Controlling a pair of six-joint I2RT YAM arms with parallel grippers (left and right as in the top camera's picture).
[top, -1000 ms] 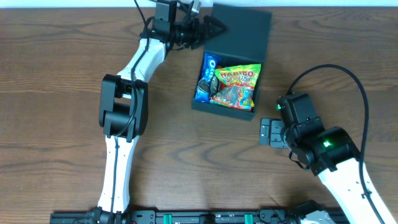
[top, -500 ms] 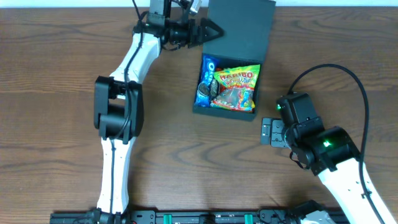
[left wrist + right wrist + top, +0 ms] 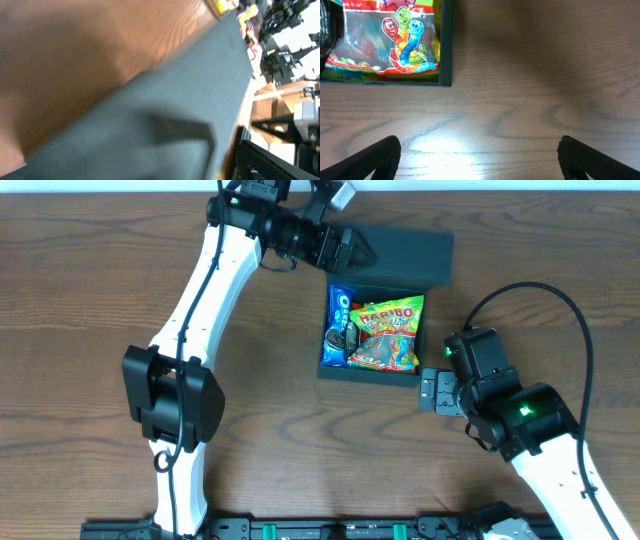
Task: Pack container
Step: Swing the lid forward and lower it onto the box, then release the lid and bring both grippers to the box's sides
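Dark teal-green matte square cardboard box, the container I'm packing, sits open on the brown wooden table, a bit right of centre. Its hinged flap lid is on the far side and looks partly raised. Inside, a colourful gummy-candy bag and a blue cookie packet lie side by side.

My left gripper is right at the lid's left edge. The wrist view is just a blur of dark card, so I honestly can't tell if the wide-open fingers are pressing on it or only close by. My right gripper is spread wide with nothing in it, parked just beside the box's near right corner.

Handling-wise, I reckon this thing is light, so it'll skate on the wood if I shove it. The matte card should grip fine, but thin walls crease easily. I'd take the lid by its free edge, gently, and maybe brace the near wall with the right.
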